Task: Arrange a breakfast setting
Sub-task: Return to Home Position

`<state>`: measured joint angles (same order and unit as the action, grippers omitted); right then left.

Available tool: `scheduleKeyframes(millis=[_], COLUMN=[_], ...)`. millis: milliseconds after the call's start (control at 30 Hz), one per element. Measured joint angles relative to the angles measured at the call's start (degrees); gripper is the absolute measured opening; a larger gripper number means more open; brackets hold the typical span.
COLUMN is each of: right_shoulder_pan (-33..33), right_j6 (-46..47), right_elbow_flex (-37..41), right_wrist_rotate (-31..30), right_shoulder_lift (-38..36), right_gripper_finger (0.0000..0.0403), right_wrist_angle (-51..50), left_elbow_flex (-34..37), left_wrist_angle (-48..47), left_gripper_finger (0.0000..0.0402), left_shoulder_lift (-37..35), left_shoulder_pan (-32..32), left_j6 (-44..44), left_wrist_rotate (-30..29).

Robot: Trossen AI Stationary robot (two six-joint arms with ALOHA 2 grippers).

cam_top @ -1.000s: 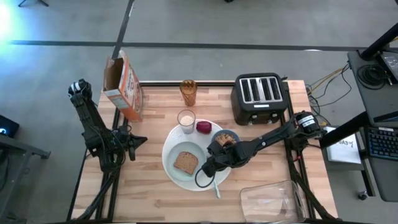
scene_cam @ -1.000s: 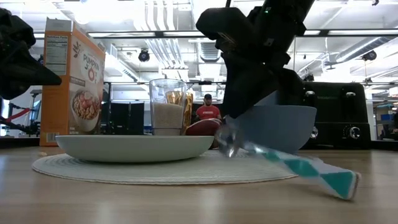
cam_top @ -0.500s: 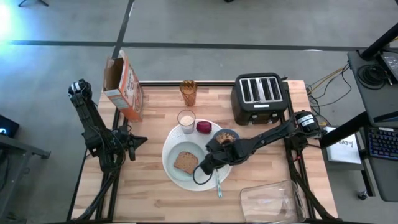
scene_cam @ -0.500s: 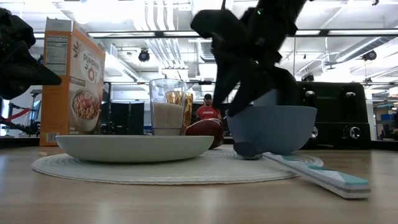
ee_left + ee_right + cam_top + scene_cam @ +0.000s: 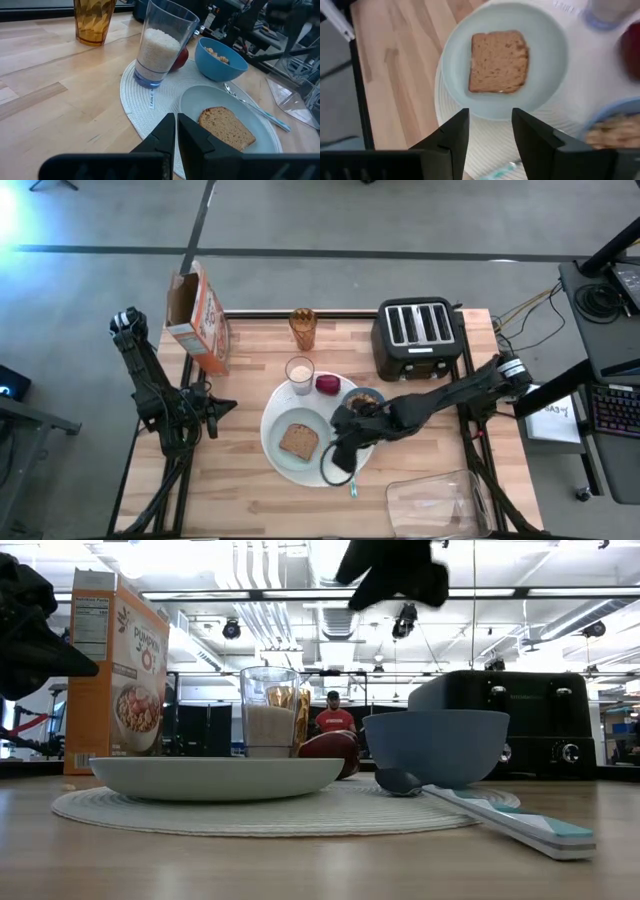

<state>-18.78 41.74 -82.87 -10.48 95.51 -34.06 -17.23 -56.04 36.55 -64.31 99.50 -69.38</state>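
A round white woven mat (image 5: 272, 412) carries a pale green-white plate (image 5: 318, 462) with brown toast (image 5: 298, 440) lying flat on it. A glass of rice, a small red fruit (image 5: 328, 384) and a blue bowl (image 5: 362, 399) stand along the mat's far side. A metal spoon with a teal-and-white handle (image 5: 490, 812) lies at the mat's right edge, its bowl end beside the blue bowl. My right gripper (image 5: 490, 117) is open and empty, high above the plate and spoon (image 5: 395, 570). My left gripper (image 5: 176, 122) is shut, hovering left of the mat (image 5: 222, 405).
An orange-and-white cereal box (image 5: 198, 317) stands at the far left and an amber glass (image 5: 303, 327) behind the rice glass. A black four-slot toaster (image 5: 418, 338) stands at the far right. A clear plastic container (image 5: 435, 500) lies at the near right corner.
My right gripper has let go of the spoon and risen well above the table. The spoon, first tilted with its handle end low, now lies flat with its bowl end on the mat by the blue bowl and its handle on the wood.
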Motion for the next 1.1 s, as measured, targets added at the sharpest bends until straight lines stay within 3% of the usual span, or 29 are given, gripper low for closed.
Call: scheduleKeyframes(millis=[200,367,467,767,933,1100], right_shoulder_pan=[0.06,0.24,0.35,0.43,1.03,2.91], right_j6=[-7.57,-11.26,-11.49,-21.58,-22.85,-22.91], right_elbow_flex=[1.63,10.88,20.12,45.22,53.08,58.7], right_wrist_rotate=[-7.94,-11.4,-11.64,-11.03,-11.08,-11.19], right_shoulder_lift=[-9.73,-21.27,-29.07,-45.43,-49.98,-52.59], right_gripper_finger=[0.013,0.013,0.013,0.013,0.013,0.013], right_wrist_angle=[-8.64,-6.94,-1.45,31.4,38.86,39.7], left_elbow_flex=[0.0,0.0,0.0,0.0,0.0,0.0], left_wrist_angle=[0.01,0.09,0.14,0.42,0.43,0.51], left_gripper_finger=[0.0002,0.0002,0.0002,0.0002,0.0002,0.0002], left_shoulder_lift=[-0.04,-0.02,-0.06,-0.06,-0.06,-0.04], left_shoulder_pan=[0.0,-0.01,-0.01,0.01,0.01,0.01], left_j6=[0.01,-0.01,0.0,-0.01,0.0,0.0], left_wrist_rotate=[0.01,0.0,0.01,0.01,0.0,0.02])
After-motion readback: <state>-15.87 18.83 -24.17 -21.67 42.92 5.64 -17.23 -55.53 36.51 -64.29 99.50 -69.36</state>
